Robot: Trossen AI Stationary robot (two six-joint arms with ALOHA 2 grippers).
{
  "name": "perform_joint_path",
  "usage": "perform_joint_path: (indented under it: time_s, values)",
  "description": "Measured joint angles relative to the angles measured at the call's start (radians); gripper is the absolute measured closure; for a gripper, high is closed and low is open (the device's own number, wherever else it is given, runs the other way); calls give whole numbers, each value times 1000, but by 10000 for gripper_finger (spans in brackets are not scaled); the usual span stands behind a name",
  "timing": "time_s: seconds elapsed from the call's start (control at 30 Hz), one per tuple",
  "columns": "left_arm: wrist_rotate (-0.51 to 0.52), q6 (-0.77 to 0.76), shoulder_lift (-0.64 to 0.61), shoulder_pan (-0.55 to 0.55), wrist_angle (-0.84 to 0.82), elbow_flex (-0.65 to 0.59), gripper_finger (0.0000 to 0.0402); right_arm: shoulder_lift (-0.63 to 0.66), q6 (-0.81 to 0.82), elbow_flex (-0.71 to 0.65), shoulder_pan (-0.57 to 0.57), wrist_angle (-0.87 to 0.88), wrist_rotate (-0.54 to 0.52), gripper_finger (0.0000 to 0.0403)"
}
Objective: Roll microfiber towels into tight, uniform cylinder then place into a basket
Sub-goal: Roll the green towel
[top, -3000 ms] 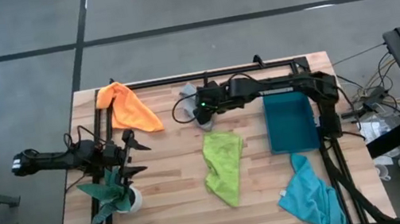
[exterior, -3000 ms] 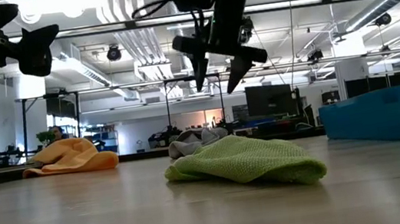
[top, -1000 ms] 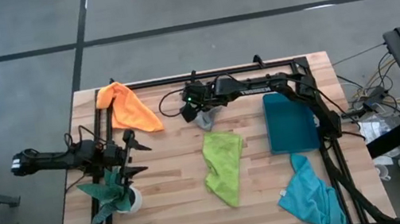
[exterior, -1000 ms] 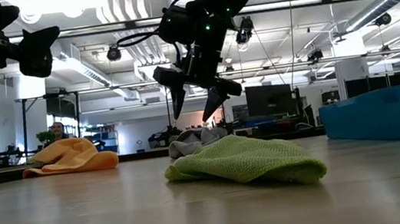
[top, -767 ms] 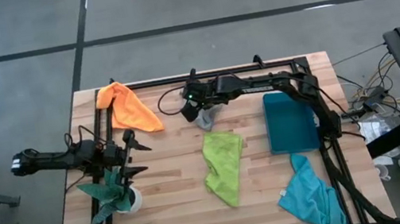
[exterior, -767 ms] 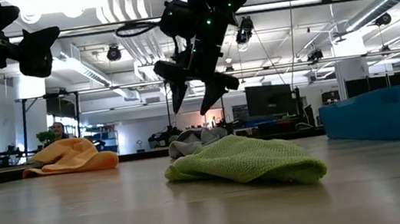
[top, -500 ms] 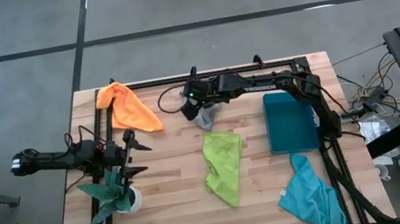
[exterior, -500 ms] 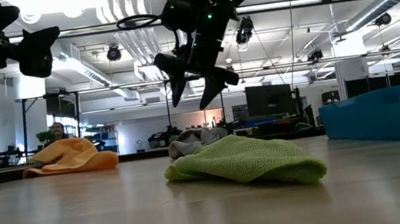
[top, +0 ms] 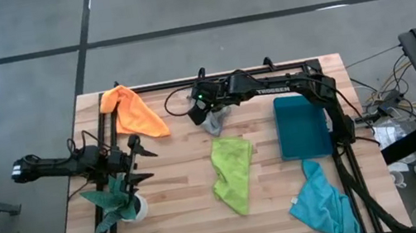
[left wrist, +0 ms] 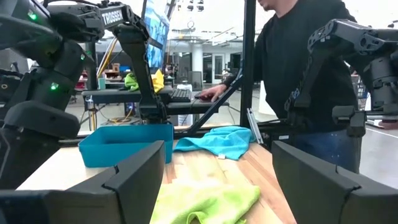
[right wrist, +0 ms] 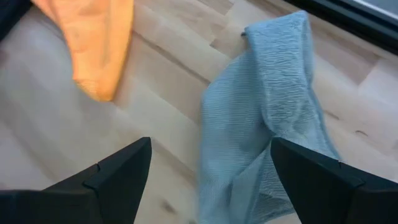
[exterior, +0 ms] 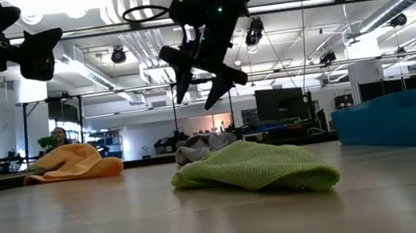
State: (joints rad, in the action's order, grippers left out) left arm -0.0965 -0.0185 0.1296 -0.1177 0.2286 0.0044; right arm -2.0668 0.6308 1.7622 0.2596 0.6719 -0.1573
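Note:
Crumpled on the far middle of the table lies the grey towel (top: 213, 122) (right wrist: 267, 124). Above it hangs my right gripper (top: 202, 107) (exterior: 195, 100) (right wrist: 211, 180), open, tilted down, touching nothing. The orange towel (top: 134, 111) lies at the far left, the lime green towel (top: 232, 171) in the middle and the turquoise towel (top: 323, 207) near the front right corner. Right of the middle stands the teal basket (top: 286, 142). My left gripper (top: 141, 160) (left wrist: 217, 186) waits open at the left side, held level.
A dark green plant in a white pot (top: 121, 201) stands just in front of my left gripper. A black frame rail (top: 218, 76) runs along the far edge. A person in dark clothes (left wrist: 298, 74) stands beyond the table's right side. Bare wood lies at the front left.
My right gripper has shifted sideways above the grey towel and rolled a little about its own axis, staying open. The towels lie as before.

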Motion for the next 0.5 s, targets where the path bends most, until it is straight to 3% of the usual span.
perform_joint_path:
  time_s: [0.5]
  values:
    - [0,0,0,0,0,0,123,3,5,0,0,2,3,77]
